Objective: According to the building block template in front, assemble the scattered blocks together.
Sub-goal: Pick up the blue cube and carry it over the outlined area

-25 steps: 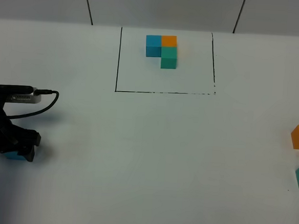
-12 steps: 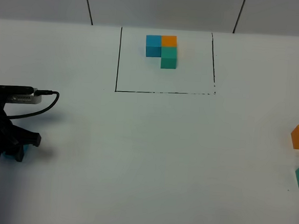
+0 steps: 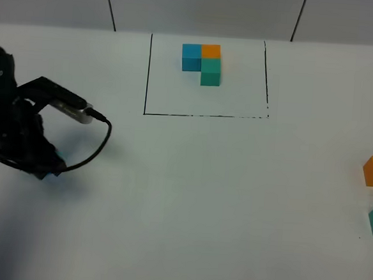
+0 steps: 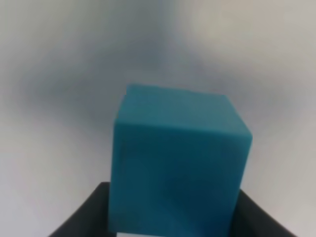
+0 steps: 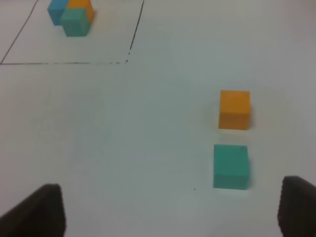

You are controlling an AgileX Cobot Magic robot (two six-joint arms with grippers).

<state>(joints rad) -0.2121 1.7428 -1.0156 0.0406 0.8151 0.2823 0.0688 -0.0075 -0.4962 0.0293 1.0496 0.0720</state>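
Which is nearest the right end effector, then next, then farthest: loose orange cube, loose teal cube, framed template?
Right wrist view, from the right end effector:
1. teal cube, right table edge.
2. orange cube, just behind it.
3. template, black-framed, far back.

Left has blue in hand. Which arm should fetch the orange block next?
Right. The orange block lies on the right side, ahead of the open right pincer; the left pincer is far left, shut on the blue block.
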